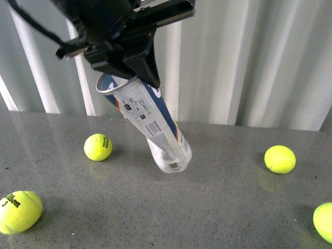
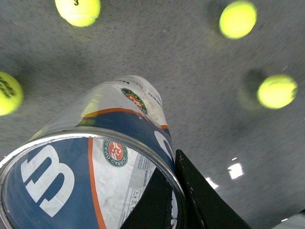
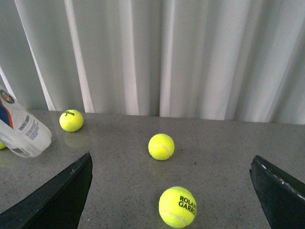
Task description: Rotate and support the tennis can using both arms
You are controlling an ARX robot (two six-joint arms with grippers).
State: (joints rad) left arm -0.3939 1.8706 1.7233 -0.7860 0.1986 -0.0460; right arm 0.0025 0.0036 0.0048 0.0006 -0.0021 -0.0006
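Observation:
The tennis can (image 1: pixel 150 122) is a clear tube with a blue-and-white label, tilted, its closed end low over the grey table and its open silvery rim up at the left. My left gripper (image 1: pixel 132 67) is shut on the rim from above. In the left wrist view the can (image 2: pixel 95 157) fills the lower left, with one jaw inside the rim and one outside. My right gripper (image 3: pixel 171 191) is open and empty low over the table, to the right of the can; the can's bottom end (image 3: pixel 21 131) shows at that view's left edge.
Yellow tennis balls lie on the grey table (image 1: pixel 218 207): one left of the can (image 1: pixel 97 147), one at the front left (image 1: pixel 19 211), one at the right (image 1: pixel 280 158), one at the right edge (image 1: pixel 324 222). A white pleated curtain (image 1: pixel 249 57) hangs behind.

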